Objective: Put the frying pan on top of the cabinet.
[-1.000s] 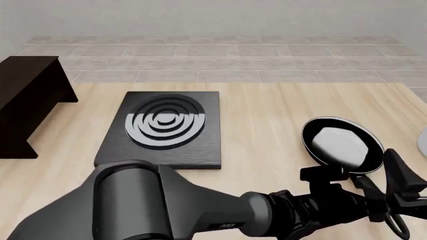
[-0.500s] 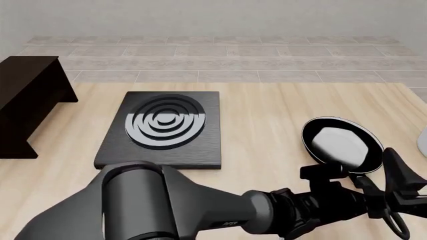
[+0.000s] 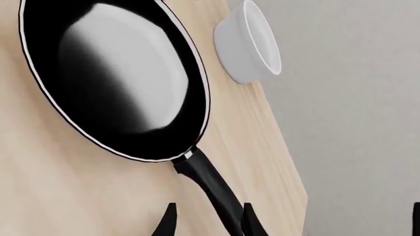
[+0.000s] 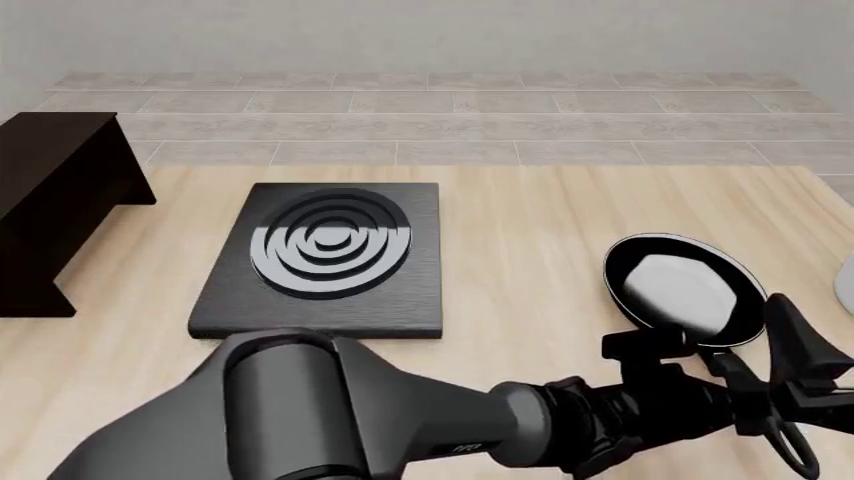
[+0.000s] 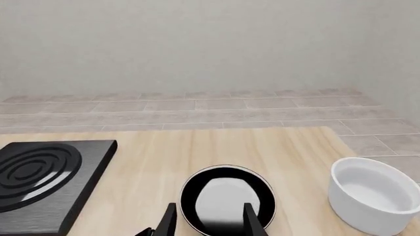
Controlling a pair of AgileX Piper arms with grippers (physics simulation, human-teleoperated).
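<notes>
The frying pan (image 4: 681, 288) lies on the table at the right, glossy black with a pale reflection, its long handle (image 4: 767, 405) pointing toward the near edge. My left gripper (image 4: 777, 395) reaches across from the left and is open, with one finger on each side of the handle. The left wrist view shows the pan (image 3: 118, 78) and its handle (image 3: 213, 189) running between the fingertips (image 3: 167, 223). The dark cabinet (image 4: 54, 195) stands at the far left. My right gripper (image 5: 210, 223) is open and empty, behind the pan (image 5: 226, 199) on the near side.
A square black stove plate with silver rings (image 4: 327, 255) lies between the cabinet and the pan. A white bowl (image 5: 374, 194) stands right of the pan near the table's right edge (image 3: 282, 162). A tiled wall strip runs along the back.
The left arm's thick rear link has shifted slightly to the right. The gripper at the pan handle and the pan have hardly moved.
</notes>
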